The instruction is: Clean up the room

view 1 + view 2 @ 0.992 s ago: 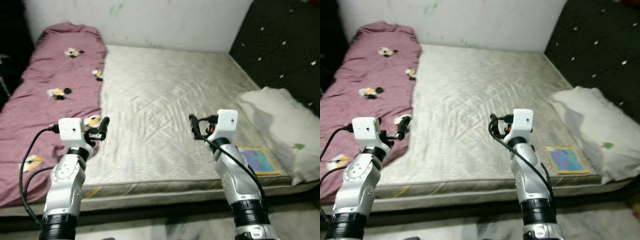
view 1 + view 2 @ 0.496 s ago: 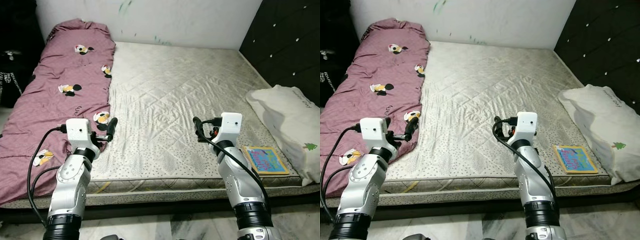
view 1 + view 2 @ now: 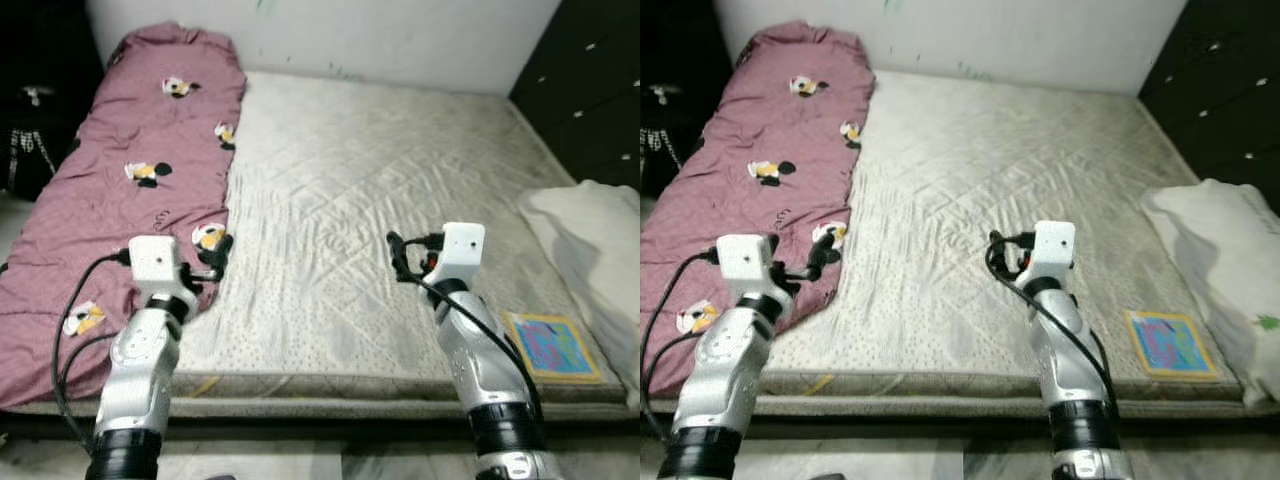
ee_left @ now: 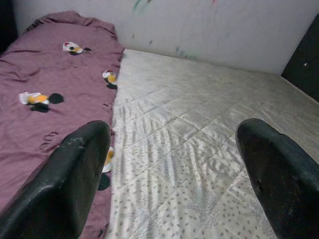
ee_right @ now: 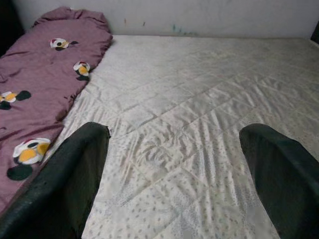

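Note:
A bare cream quilted mattress (image 3: pixel 380 190) lies before me. A mauve blanket (image 3: pixel 120 190) with cartoon mouse prints covers its left side, also seen as the blanket (image 4: pixel 45 99). A white pillow (image 3: pixel 590 225) lies at the right edge, and a colourful book (image 3: pixel 553 346) rests on the mattress's near right corner. My left gripper (image 3: pixel 222 255) is held open over the blanket's near edge, empty. My right gripper (image 3: pixel 396 252) is held open over the mattress's near middle, empty. Both wrist views show wide-spread fingers (image 4: pixel 75 174) (image 5: pixel 65 174) with nothing between them.
A white wall (image 3: pixel 400 35) runs behind the bed. A dark tufted headboard (image 3: pixel 590 90) stands on the right. Dark bags (image 3: pixel 30 140) sit on the floor at far left. Marble floor (image 3: pixel 890 465) lies at the bed's foot.
The camera has shifted, so the bed sits further right in view and the pillow is cut off. Both arms keep the same raised pose with open fingers.

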You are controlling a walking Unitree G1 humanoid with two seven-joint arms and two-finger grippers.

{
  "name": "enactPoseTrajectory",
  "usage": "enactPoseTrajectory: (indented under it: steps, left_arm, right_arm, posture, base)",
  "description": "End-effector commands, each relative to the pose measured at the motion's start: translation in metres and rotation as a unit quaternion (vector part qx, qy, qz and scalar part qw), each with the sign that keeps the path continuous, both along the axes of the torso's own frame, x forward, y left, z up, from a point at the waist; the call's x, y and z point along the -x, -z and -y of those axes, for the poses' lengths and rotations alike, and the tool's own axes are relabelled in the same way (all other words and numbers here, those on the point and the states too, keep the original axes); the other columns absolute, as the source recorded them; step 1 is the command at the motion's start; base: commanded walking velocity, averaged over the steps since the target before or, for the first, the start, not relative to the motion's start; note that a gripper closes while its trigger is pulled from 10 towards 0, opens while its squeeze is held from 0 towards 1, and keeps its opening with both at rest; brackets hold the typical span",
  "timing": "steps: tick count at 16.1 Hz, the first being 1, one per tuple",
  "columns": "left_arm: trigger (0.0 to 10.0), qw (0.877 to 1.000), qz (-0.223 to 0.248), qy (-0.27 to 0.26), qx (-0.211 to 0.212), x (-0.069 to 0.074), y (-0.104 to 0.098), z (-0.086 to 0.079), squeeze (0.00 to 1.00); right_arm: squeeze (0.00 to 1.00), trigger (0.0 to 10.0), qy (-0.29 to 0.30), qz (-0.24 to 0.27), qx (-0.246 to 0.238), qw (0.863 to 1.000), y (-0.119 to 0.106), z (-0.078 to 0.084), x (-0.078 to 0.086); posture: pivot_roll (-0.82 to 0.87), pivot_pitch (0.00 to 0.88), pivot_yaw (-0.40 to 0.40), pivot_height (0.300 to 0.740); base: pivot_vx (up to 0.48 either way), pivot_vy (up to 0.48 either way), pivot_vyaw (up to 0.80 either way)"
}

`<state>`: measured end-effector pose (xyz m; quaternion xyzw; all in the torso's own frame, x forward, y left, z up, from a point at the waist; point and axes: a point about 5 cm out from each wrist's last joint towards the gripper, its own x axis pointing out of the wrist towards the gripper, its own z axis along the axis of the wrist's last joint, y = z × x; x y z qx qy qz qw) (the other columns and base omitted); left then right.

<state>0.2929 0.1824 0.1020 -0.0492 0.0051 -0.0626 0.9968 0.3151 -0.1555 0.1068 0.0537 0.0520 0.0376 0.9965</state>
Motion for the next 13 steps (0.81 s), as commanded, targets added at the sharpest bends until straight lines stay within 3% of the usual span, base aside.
enactPoseTrajectory:
  steps: [1, 8, 13]
  left_arm:
    - [10.0, 1.000, 0.005, 0.001, -0.005, 0.0007, -0.0022, -0.0012, 0.00]
    - [10.0, 1.000, -0.011, -0.012, -0.010, 0.0005, 0.0022, -0.0014, 0.00]
    - [10.0, 1.000, -0.016, -0.019, -0.002, -0.0003, 0.0026, -0.0034, 0.00]
  right_arm:
    - [0.00, 10.0, 0.000, 0.001, 0.001, 1.000, -0.0009, -0.0003, -0.0011]
    - [0.00, 10.0, 0.005, -0.002, 0.001, 1.000, 0.0002, 0.0000, -0.0015]
    - [0.00, 10.0, 0.007, -0.005, 0.003, 1.000, 0.0007, 0.0008, -0.0026]
  posture:
    - [0.00, 0.000, -0.111, 0.740]
    - [0.00, 0.000, -0.111, 0.740]
    - [0.00, 0.000, -0.112, 0.740]
  base:
    - [0.322, 0.000, 0.00]
    - [0.046, 0.000, 0.00]
    - [0.000, 0.447, 0.00]
